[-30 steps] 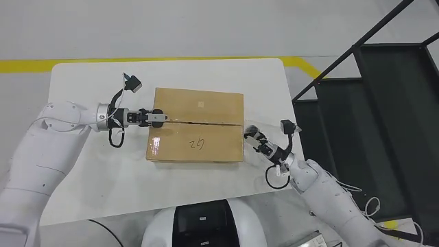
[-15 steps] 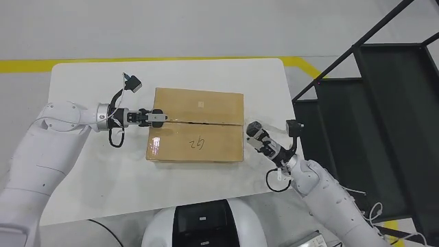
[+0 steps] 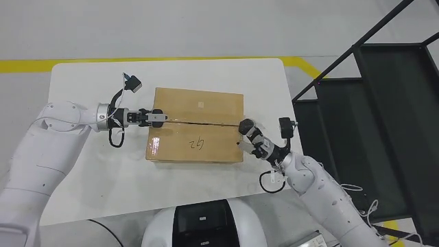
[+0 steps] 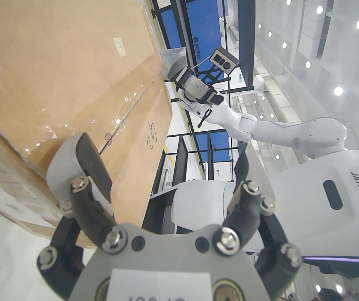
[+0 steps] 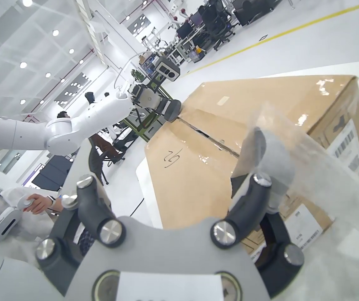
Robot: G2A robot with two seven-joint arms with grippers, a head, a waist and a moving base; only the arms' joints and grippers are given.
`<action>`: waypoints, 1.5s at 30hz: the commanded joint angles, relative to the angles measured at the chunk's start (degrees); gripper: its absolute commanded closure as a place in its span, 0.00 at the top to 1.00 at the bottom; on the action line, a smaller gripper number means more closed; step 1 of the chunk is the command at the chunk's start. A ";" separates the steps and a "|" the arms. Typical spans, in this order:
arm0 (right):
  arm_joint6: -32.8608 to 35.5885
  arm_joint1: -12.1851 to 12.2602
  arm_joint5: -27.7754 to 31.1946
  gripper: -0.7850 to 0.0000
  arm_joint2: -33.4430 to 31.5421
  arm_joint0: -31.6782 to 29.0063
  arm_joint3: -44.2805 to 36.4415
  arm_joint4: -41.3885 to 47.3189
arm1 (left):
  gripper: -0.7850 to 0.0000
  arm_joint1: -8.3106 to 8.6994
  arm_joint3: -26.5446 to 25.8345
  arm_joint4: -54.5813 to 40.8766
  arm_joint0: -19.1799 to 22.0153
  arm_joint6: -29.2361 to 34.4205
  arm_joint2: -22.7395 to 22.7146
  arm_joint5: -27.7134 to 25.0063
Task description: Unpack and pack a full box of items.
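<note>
Left gripper (image 3: 156,117): hangs wide open, grips nothing. Lies level at one short end of the cardboard box (image 3: 206,106), pointing along the taped seam (image 3: 202,123). Seen from its own wrist, lays one finger (image 4: 88,155) over the near top edge of the box; cannot tell whether touching or just above. Hides the seam's end under that finger.

Right gripper (image 3: 245,127): stands at the opposite short end, just where the seam runs out, facing the left gripper across the box. Spreads its linkage wide, so reads as open, with nothing clamped between the jaws. Carries a scrap of clear film (image 5: 317,170) draped over one finger (image 5: 261,148), blurring that fingertip and the box corner behind it. Shows the other finger against the pale background in the wrist view; easy to make out.

Cardboard box: sits closed on the white table (image 3: 89,171), between the two grippers, flaps shut, glossy tape over the seam. Bears a handwritten mark (image 3: 197,143) on one flap, off to the side of the line between the grippers. Shows a printed label (image 5: 349,148) on the end face nearest the right gripper, partly veiled by the film.
</note>
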State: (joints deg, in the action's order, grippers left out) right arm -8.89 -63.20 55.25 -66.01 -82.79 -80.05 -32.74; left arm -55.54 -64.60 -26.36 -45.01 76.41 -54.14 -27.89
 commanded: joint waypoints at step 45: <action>9.33 1.13 -14.80 0.65 -11.84 -6.67 -17.17 0.79 | 1.00 0.00 0.00 0.00 0.00 0.00 0.00 0.00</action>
State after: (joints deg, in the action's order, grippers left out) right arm 0.32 -62.10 40.69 -77.53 -89.10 -96.95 -32.05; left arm -55.54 -64.60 -26.36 -45.01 76.41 -54.14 -27.89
